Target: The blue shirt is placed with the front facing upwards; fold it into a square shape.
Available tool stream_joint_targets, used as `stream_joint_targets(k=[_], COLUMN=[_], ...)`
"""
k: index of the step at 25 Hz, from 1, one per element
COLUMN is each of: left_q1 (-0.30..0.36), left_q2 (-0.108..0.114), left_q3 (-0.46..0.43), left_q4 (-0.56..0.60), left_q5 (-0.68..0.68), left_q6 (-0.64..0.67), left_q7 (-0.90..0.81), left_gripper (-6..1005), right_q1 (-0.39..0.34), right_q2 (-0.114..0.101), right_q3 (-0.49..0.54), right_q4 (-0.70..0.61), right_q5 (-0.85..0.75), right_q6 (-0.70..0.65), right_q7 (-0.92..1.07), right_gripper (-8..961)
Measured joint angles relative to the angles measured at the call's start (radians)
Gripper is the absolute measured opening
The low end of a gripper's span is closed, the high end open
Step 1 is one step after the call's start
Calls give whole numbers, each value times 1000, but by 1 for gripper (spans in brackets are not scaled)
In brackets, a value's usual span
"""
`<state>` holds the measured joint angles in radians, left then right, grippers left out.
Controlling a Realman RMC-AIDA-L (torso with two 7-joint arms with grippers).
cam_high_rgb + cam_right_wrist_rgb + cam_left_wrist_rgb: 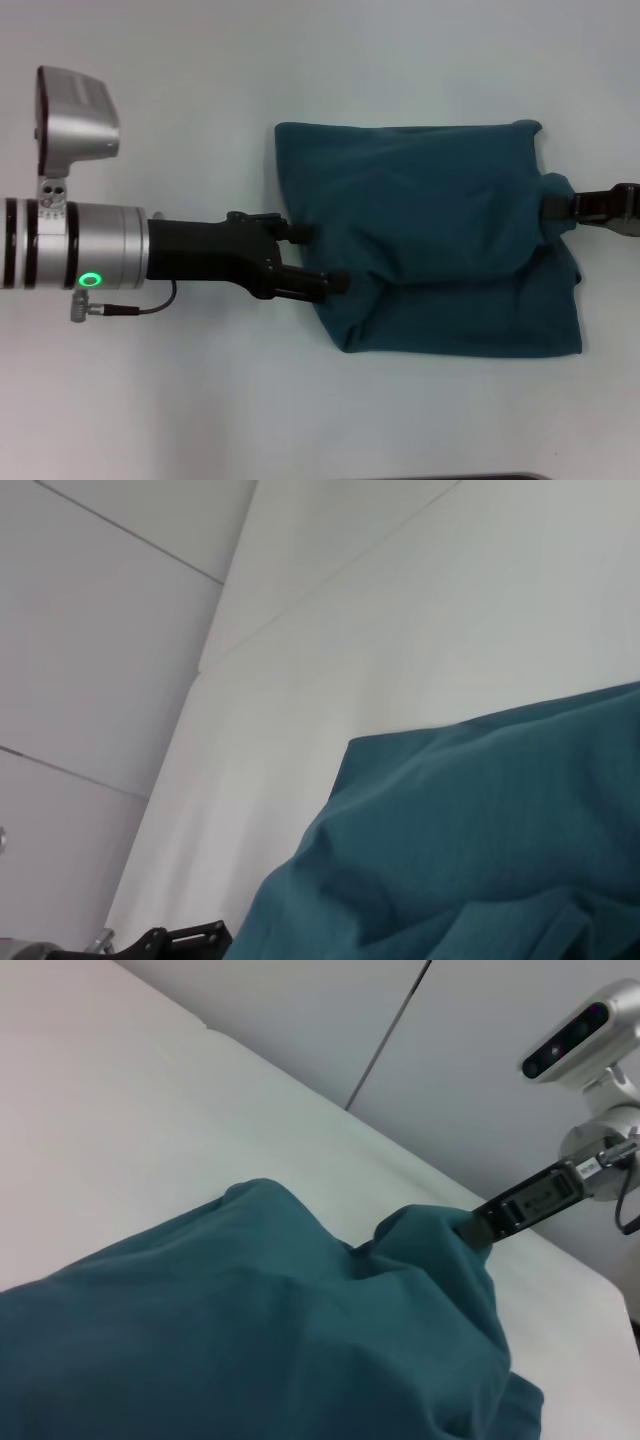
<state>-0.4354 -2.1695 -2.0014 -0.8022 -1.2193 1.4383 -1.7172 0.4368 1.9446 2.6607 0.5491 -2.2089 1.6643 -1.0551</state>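
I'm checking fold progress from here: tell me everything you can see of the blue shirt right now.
The blue shirt is dark teal, soft matte cloth, already folded into a rough rectangle on the white table. No lettering, collar or sleeves show. Its surface is rumpled with creases, and a lower layer juts out along the near edge. The left gripper meets its left edge, fingers apart; the right gripper has its tips buried in the right edge, the cloth bunched there.
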Motion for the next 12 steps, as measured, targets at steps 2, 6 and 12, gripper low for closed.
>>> stream_joint_targets(k=[2, 6, 12], left_q1=[-6, -9, -9], left_q2=[-1, -1, -1], left_q3=[17, 63, 89], left_q4=[1, -1, -2], left_q5=[0, 0, 1], left_q6=[-14, -46, -58], left_q7=[-7, -25, -45], left_gripper=[963, 964, 963], right_q1=[0, 0, 0], right_q2=[0, 0, 0], right_q3=[1, 2, 2], right_q4=[0, 0, 1], right_q5=[0, 0, 0], right_q6=[0, 0, 0], right_q7=[1, 3, 4], right_gripper=[66, 67, 68])
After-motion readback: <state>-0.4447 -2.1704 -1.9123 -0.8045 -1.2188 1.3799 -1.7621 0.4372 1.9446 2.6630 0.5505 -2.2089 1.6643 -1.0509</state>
